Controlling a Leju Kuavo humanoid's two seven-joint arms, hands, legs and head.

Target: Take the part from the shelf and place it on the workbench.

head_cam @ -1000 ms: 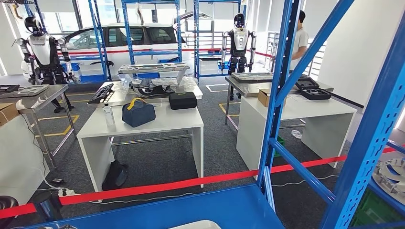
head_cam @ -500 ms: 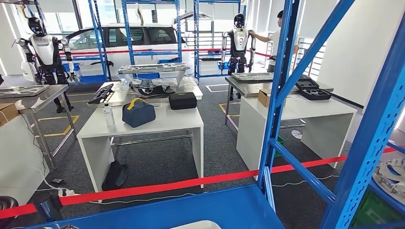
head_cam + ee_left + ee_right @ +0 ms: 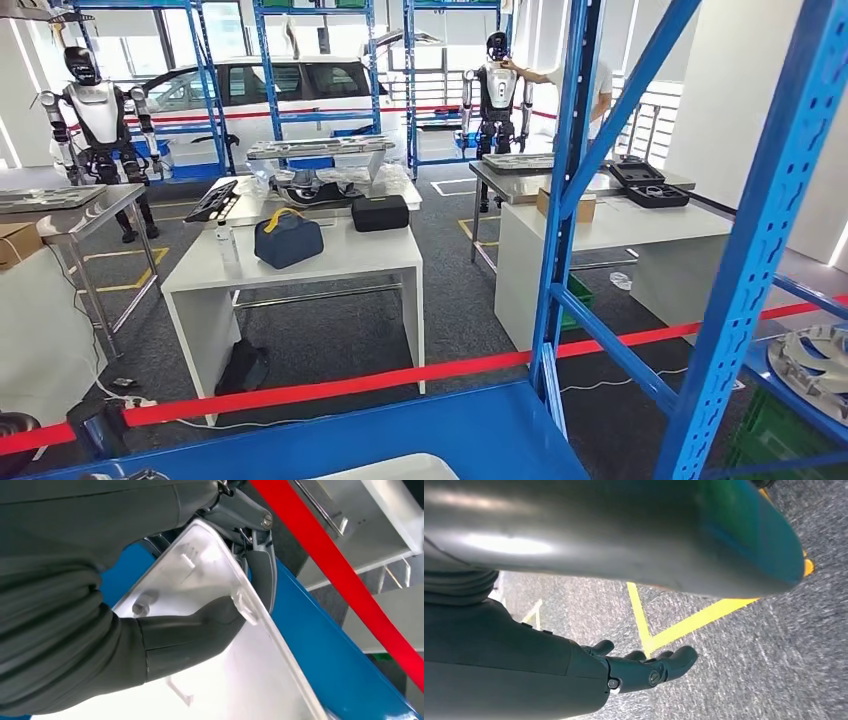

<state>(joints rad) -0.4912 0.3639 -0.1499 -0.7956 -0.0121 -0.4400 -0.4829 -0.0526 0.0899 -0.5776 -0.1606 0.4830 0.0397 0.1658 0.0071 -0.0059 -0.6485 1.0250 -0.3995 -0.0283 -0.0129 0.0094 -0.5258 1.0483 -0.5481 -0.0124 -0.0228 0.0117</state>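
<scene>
In the head view, an edge of the flat white plastic part (image 3: 385,468) is seen above the blue metal shelf (image 3: 470,425). In the left wrist view, the part (image 3: 240,675) is gripped by the left hand (image 3: 195,630), thumb across its face. In the right wrist view, the right hand (image 3: 644,667) hangs over grey carpet (image 3: 749,650), fingers loosely extended, nothing held.

Two humanoid robots stand in back: one left (image 3: 97,110), one centre (image 3: 496,85). One person (image 3: 585,80), one white car (image 3: 270,90). Three white tables (image 3: 300,265) (image 3: 640,225). One blue bag (image 3: 288,237), two black cases (image 3: 380,212), one bottle (image 3: 228,240), one red tape (image 3: 400,380).
</scene>
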